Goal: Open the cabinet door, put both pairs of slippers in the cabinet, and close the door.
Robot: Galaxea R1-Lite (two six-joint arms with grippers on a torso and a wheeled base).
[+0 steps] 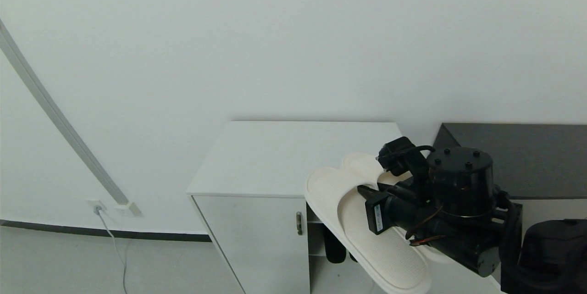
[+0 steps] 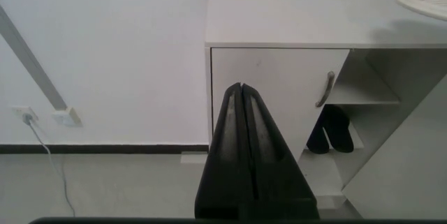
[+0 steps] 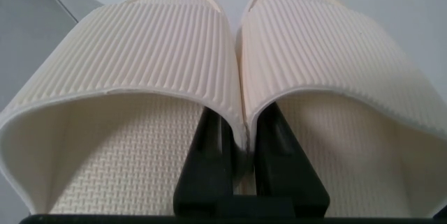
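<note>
Pair of cream slippers (image 1: 390, 257): inner straps clamped in right gripper (image 3: 241, 130), raised by white cabinet (image 1: 284, 156), open side. Black slippers (image 2: 332, 130): lower shelf inside. Left gripper (image 2: 241, 88): fingers pressed together, empty.

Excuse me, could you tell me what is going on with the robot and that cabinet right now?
The robot's right tool is shut on a pair of cream slippers, pinching their inner sides together, and holds them raised by the right side of the white cabinet. The cabinet's right side stands open, and a black pair of slippers already sits on a lower shelf inside. The left tool is shut and empty, facing the cabinet's closed left door.
</note>
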